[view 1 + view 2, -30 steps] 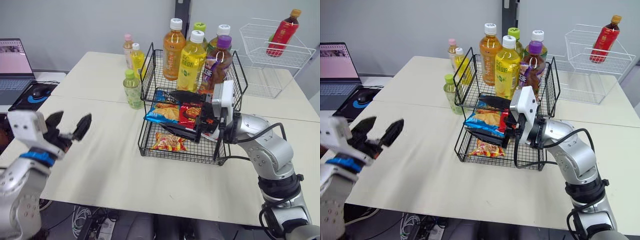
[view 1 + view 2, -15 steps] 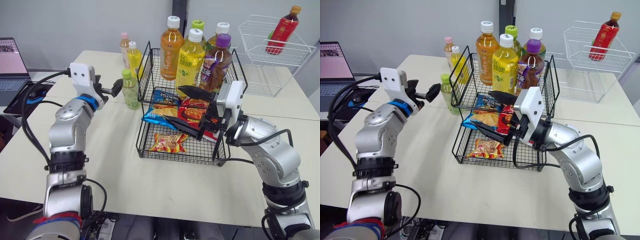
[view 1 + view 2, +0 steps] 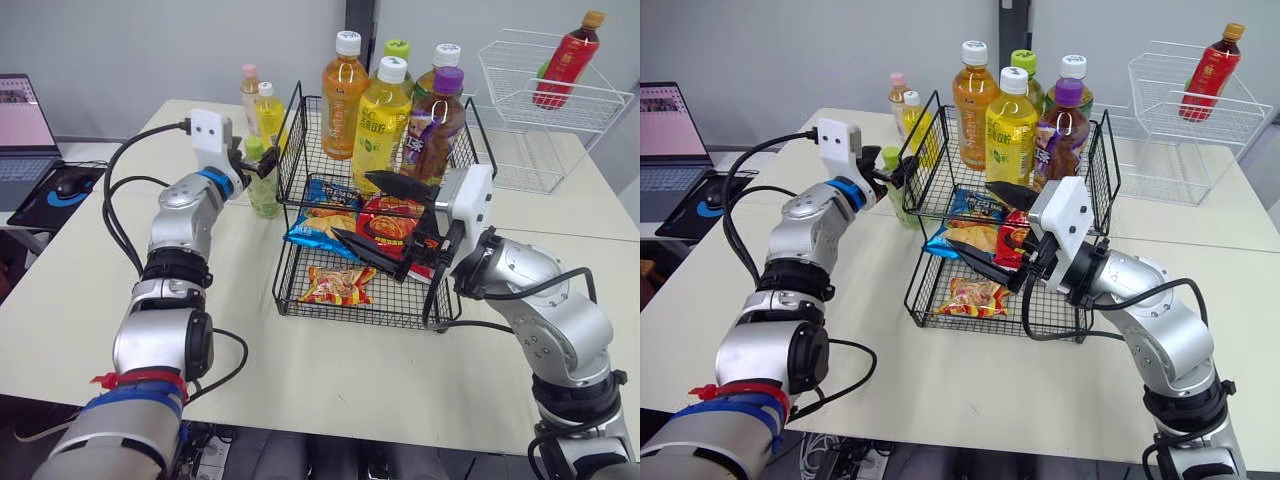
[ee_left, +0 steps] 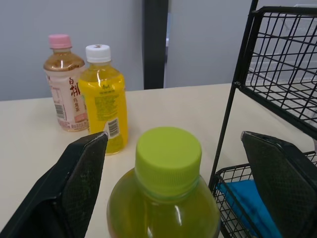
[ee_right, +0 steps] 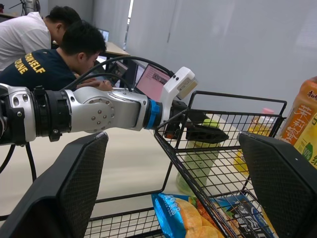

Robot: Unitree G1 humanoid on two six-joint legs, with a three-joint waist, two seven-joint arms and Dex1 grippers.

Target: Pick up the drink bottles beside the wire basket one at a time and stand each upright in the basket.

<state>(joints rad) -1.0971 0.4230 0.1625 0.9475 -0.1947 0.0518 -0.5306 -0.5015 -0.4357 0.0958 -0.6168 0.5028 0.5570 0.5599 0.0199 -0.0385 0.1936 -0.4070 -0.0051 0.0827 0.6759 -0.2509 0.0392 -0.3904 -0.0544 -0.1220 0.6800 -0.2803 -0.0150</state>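
A small green-capped bottle stands on the table against the left side of the black two-tier wire basket. My left gripper is open, one finger on each side of that bottle's neck, not touching it. Behind it stand a yellow bottle and a pink-capped bottle. Several tall bottles stand upright in the basket's top tier. My right gripper hangs open at the basket's front right, over the snack packets, holding nothing.
Snack packets fill the basket's lower tiers. A white wire basket with a red bottle sits at the back right. A laptop and a mouse lie off the table's left. Two people sit in the room behind.
My left arm swung from the table's left edge forward and across to the green-capped bottle, its open fingers now flanking the neck. The right gripper stayed open by the basket.
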